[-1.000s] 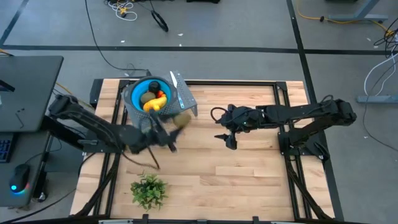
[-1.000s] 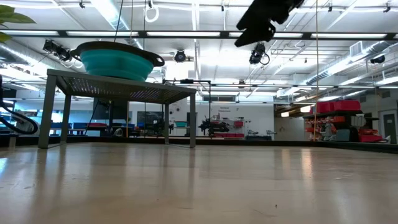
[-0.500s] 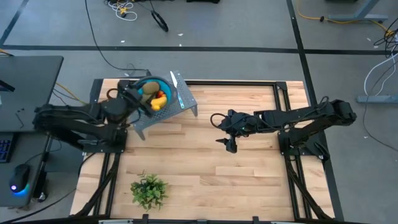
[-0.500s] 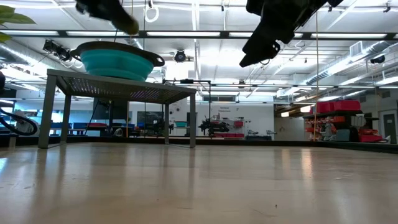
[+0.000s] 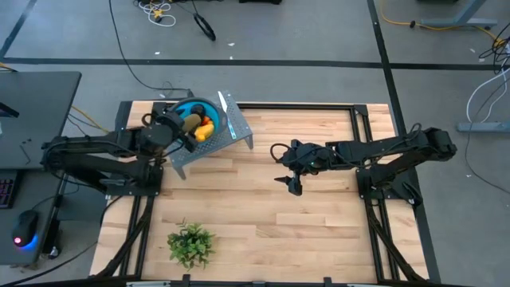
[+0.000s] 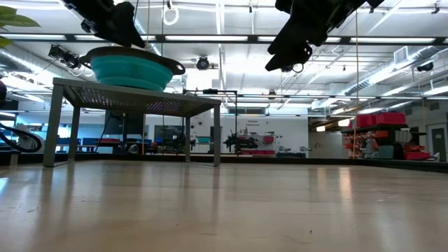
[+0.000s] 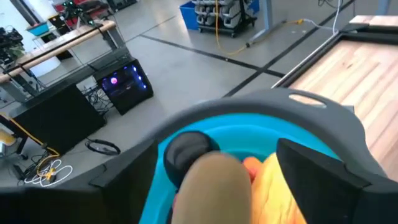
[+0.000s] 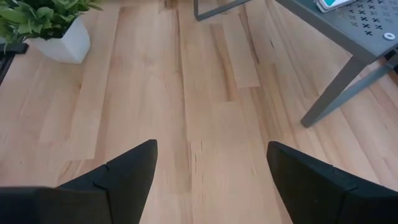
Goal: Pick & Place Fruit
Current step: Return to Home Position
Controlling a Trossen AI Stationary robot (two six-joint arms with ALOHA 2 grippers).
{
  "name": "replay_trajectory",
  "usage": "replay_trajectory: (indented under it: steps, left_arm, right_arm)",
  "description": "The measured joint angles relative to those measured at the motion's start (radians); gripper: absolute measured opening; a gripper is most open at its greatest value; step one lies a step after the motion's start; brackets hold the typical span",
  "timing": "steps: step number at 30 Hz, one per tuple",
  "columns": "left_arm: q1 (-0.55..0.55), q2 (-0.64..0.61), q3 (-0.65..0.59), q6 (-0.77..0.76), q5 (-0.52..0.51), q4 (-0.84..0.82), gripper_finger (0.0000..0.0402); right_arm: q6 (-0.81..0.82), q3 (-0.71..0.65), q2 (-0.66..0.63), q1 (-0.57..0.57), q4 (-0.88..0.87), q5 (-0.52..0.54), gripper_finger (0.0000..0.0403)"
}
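The blue bowl sits on a grey perforated stand at the table's far left. It holds a yellow-orange piece, a small orange fruit, a dark ball and an olive-brown oval. My left gripper hovers open over the bowl. In its wrist view an olive-brown oval shows between the fingers with a gap on each side. My right gripper hangs open above the table's middle.
A green potted plant stands near the table's near-left edge. The stand's legs rise from the bare wooden tabletop that stretches between the stand, the plant and my right gripper.
My left gripper has carried an olive-brown oval from beside the stand's near right corner down and toward the far left, and now stands over the bowl. In the low view the oval seen at its fingertips half a second ago no longer shows there. My right gripper has sunk slightly.
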Motion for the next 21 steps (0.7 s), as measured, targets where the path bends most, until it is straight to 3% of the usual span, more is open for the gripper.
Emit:
replay_trajectory:
  steps: [6, 9, 15, 21]
  left_arm:
    - [-0.001, -0.001, 0.0, 0.0, 0.003, 0.04, 0.0376]
    - [-0.011, -0.001, 0.0, 0.002, 0.065, 0.104, 0.0379]
    - [-0.066, -0.001, 0.0, 0.043, 0.126, 0.26, 0.0369]
    - [-0.153, 0.0, 0.0, 0.052, 0.143, 0.33, 0.0355]
  right_arm:
    - [0.0, 0.0, 0.0, 0.0, -0.002, 0.0, 0.0312]
    - [0.0, 0.0, 0.0, 0.0, -0.002, 0.007, 0.0312]
    - [0.025, 0.0, 0.028, 0.0, 0.095, 0.208, 0.0312]
    - [-0.016, 0.0, 0.117, 0.0, 0.301, 0.297, 0.0312]
